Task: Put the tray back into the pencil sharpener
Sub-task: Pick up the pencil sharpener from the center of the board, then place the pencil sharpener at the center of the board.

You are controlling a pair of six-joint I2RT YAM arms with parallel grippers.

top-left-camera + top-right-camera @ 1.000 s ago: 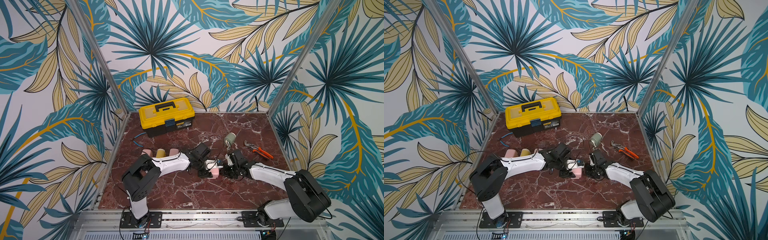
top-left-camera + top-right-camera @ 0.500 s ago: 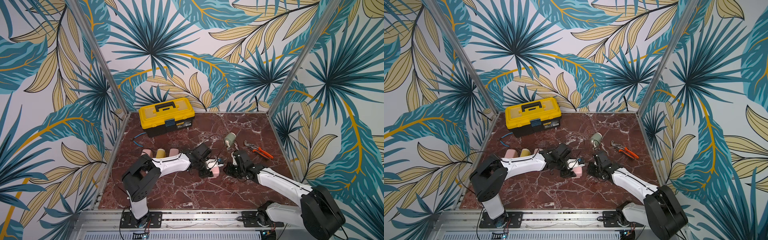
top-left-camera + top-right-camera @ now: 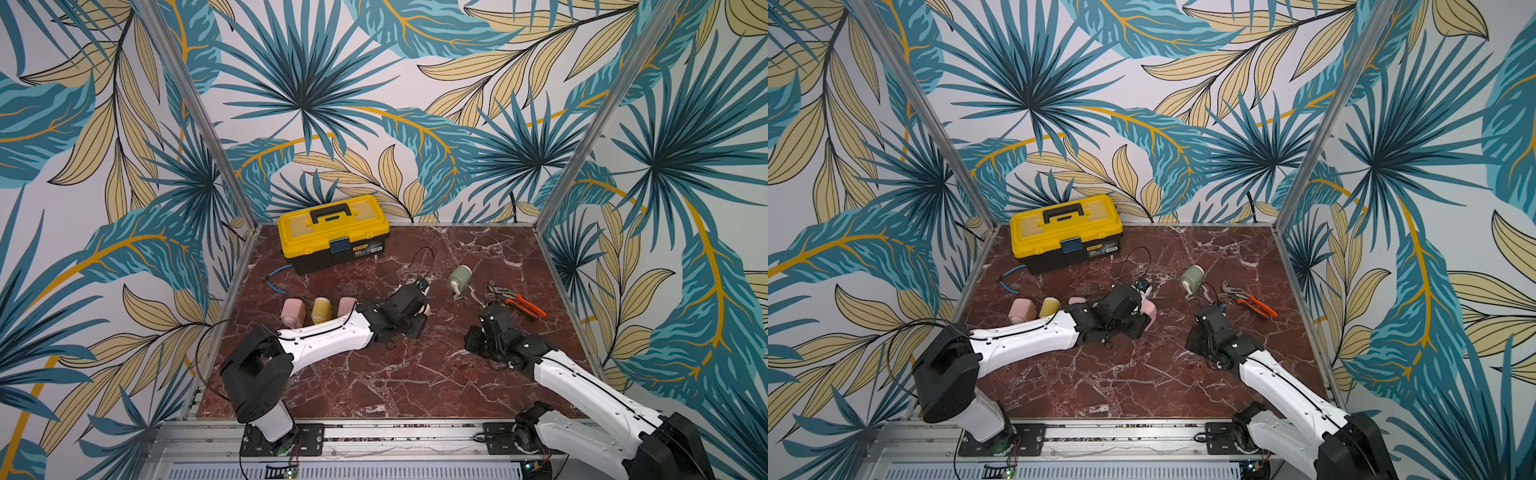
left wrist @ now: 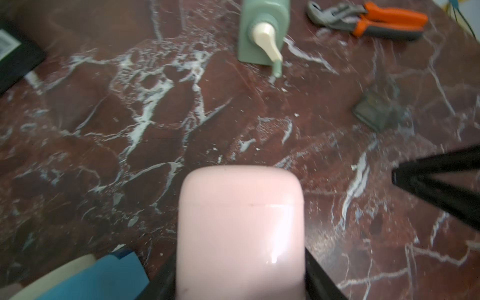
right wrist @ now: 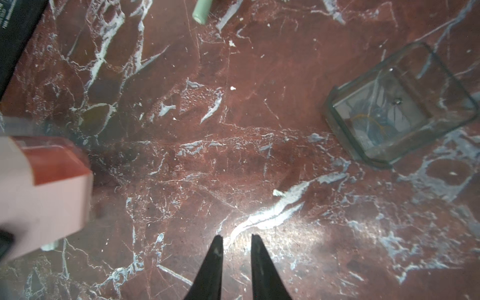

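Left gripper (image 4: 240, 283): clenched on the pink pencil sharpener (image 4: 239, 228); we see a black finger (image 4: 320, 281) against each flank of its body.
Right gripper (image 5: 237, 249): released; we find its two black fingers (image 5: 214, 262) parted by a narrow slit, with only marble showing between them.
Landmark: we take the pink pencil sharpener as our reference. It sits at the tip of the left arm in both top views (image 3: 425, 309) (image 3: 1149, 309). In the right wrist view its end shows an open, reddish slot (image 5: 52, 161).
Tray (image 5: 400, 104): a clear, box-shaped piece lying on the marble, well apart from the landmark on the right arm's side, touched by neither gripper. We mark it again in the left wrist view (image 4: 376, 109); in the top views we cannot pick it out.
Green pencil sharpener (image 3: 459, 279): with a cream crank, beyond the landmark toward the back wall, on the right arm's side.
Orange-handled pliers (image 3: 521, 303): farther from the landmark on that same side, past the green one.
Row of four sharpeners: pink (image 3: 292, 312), yellow (image 3: 321, 309), pink (image 3: 345, 304), blue, on the left arm's side of the landmark; the arm hides the nearest in the top views.
Blue-handled pliers (image 3: 276, 278): beyond that row, farther again from the landmark.
Yellow toolbox (image 3: 332, 232): lid shut, behind the landmark near the back wall.
Marble tabletop (image 3: 395, 374): red-brown with white veins, under everything we list.
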